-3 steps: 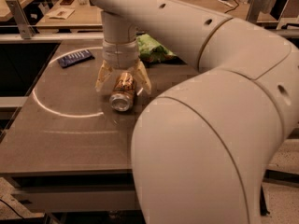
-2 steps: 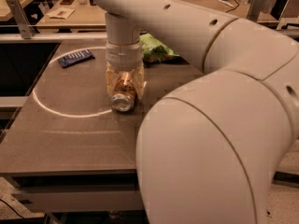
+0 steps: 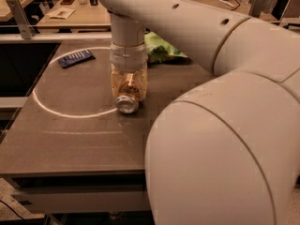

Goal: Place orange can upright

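Note:
The orange can [image 3: 127, 102] lies on its side on the dark grey table [image 3: 79, 139], its silver end facing the camera. My gripper [image 3: 129, 86] reaches straight down onto it from the white arm above, with the translucent fingers [image 3: 114, 84] closed against both sides of the can. Most of the can's copper body is hidden between the fingers. The can still rests on or just above the tabletop.
A dark blue snack wrapper [image 3: 76, 57] lies at the back left of the table. A green crumpled bag [image 3: 161, 48] sits behind the gripper. My large white arm [image 3: 220, 139] fills the right side of the view. A wooden table [image 3: 70, 15] stands beyond.
The fingers were spread wide around the lying can one second ago and have closed onto its sides. The can has moved slightly to the right.

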Robot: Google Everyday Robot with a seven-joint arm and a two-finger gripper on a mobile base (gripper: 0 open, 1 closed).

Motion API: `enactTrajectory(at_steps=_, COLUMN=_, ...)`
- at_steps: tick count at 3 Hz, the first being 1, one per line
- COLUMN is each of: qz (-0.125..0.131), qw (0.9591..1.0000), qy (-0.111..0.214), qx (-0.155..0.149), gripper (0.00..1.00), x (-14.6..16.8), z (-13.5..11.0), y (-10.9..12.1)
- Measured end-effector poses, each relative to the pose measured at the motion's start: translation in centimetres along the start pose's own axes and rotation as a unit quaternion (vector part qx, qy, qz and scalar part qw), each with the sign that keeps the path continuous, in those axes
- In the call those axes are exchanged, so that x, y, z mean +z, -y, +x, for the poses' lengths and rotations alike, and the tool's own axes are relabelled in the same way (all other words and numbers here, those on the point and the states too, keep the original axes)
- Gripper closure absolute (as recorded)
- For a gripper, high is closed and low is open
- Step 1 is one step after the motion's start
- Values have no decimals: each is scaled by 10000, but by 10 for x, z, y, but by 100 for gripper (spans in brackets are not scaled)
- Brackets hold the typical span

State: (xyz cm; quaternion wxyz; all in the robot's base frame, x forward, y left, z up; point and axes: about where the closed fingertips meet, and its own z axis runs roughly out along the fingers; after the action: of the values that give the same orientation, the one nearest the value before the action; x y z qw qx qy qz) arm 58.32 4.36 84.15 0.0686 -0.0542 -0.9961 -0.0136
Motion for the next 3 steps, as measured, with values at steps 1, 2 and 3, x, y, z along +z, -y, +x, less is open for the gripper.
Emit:
enactTrajectory(at_steps=1, qz=-139, qw=9988, qy=372, qx=-271, gripper=100, x=-28, z=5, y=1)
enactTrajectory(at_steps=2, qz=-523, qw=9888, qy=1015, qx=-963, gripper=100, x=-59, z=20, y=9)
enactTrajectory(at_steps=3, qz=-867, qw=9611, qy=1861, qx=-1847, gripper=100, x=-86, z=33, y=11)
